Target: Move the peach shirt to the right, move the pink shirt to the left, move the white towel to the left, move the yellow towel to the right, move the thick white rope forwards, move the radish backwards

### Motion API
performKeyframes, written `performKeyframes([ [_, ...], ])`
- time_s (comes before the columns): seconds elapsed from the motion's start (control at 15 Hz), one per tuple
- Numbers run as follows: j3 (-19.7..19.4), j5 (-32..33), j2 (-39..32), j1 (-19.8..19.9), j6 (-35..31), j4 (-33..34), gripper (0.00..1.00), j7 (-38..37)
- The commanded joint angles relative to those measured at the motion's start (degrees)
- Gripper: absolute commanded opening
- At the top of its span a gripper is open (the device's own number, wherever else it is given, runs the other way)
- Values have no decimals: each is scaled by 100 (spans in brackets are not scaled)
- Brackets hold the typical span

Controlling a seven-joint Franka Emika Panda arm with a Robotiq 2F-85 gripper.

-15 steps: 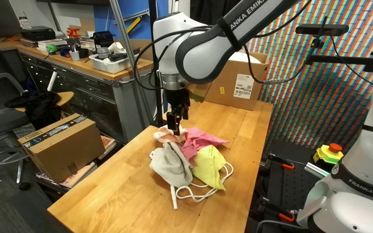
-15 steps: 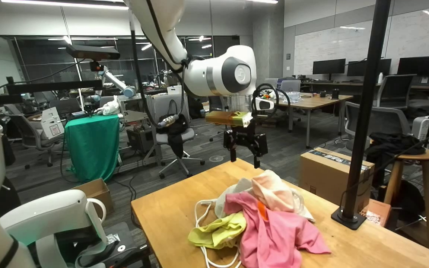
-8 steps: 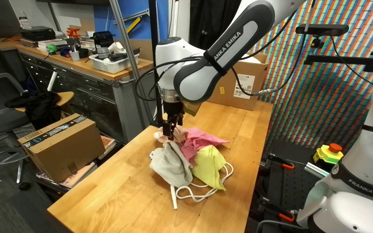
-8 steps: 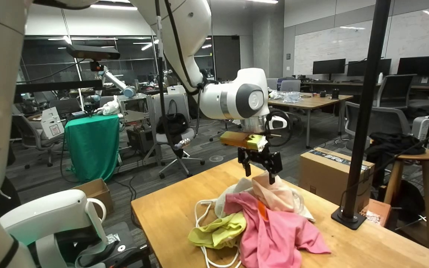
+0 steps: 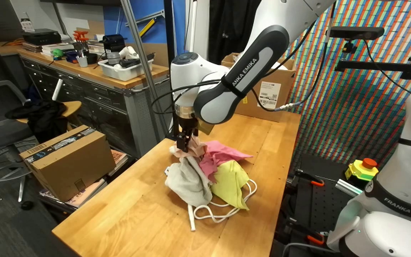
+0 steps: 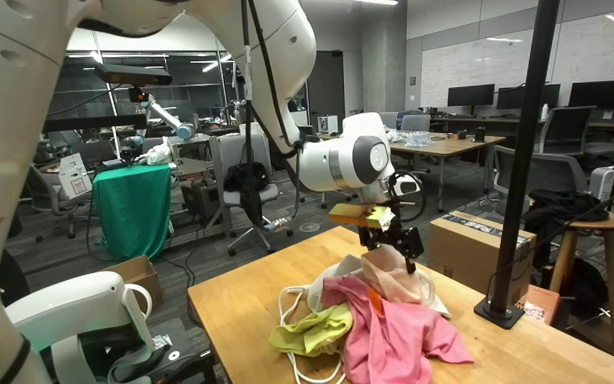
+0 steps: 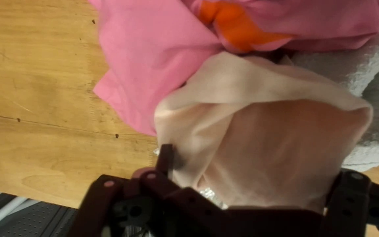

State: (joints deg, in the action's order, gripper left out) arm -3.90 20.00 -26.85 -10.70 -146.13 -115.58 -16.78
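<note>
In an exterior view the peach shirt (image 6: 389,278) lies on the far side of the pink shirt (image 6: 392,338). With our end effector (image 7: 249,171) spread wide around the peach shirt, we should squeeze only that, then lift slowly so the pink shirt stays put

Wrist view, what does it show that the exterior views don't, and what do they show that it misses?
Only the wrist view clearly shows both sides of the open tool, with the peach shirt between them. Only the exterior views show the yellow towel, the rope and the arm. All of them show the pink shirt, the white towel and part of the table.
</note>
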Motion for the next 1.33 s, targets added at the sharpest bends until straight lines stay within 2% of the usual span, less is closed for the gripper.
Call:
performKeyframes([
  [0.0,-245,217,-151,-212,61,229,66,-302],
  [0.47,-234,176,-133,-217,400,227,12,-238],
  [0.6,-290,282,-72,-282,607,220,1,-333],
  [0.93,-505,740,304,-464,789,188,2,-997],
  [1.27,-856,1795,841,-640,772,154,3,-2461],
])
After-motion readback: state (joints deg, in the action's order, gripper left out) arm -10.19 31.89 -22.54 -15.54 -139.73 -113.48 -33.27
